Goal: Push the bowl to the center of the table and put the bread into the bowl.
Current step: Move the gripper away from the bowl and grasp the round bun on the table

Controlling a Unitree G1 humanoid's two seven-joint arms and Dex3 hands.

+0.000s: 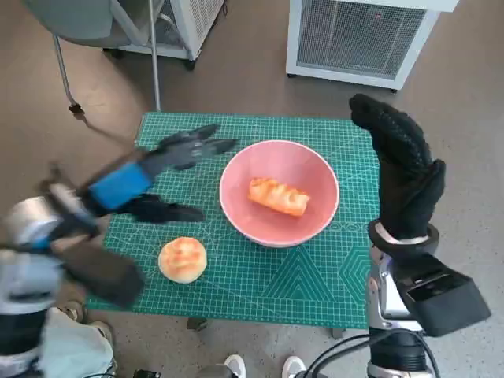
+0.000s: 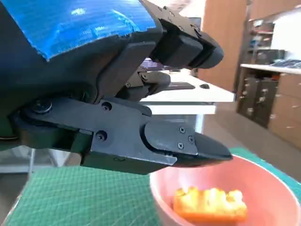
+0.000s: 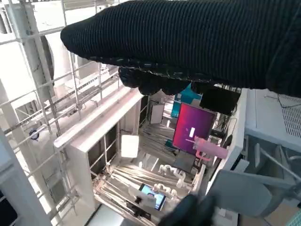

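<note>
Both hands empty: left hand (image 1: 169,157) spread beside bowl (image 1: 236,209), right hand (image 1: 402,173) at table (image 1: 315,291) edge.

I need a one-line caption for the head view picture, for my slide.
Pink bowl holding one bread piece, round bun beside it on the green mat, both hands empty.

Head view evenly lit, soft overhead light, weak shadows under the bowl (image 1: 279,191) and round bun (image 1: 183,259). Left hand (image 1: 161,169) and its forearm motion-blurred; right hand (image 1: 403,173) sharp. Wide-angle bend at the edges. Left wrist view: glare on the blue tape (image 2: 80,21), near fingers (image 2: 155,141) slightly soft, background bright and soft. Right wrist view: glove (image 3: 188,42) dark against blown-out white background, lower edge blurred.
</note>
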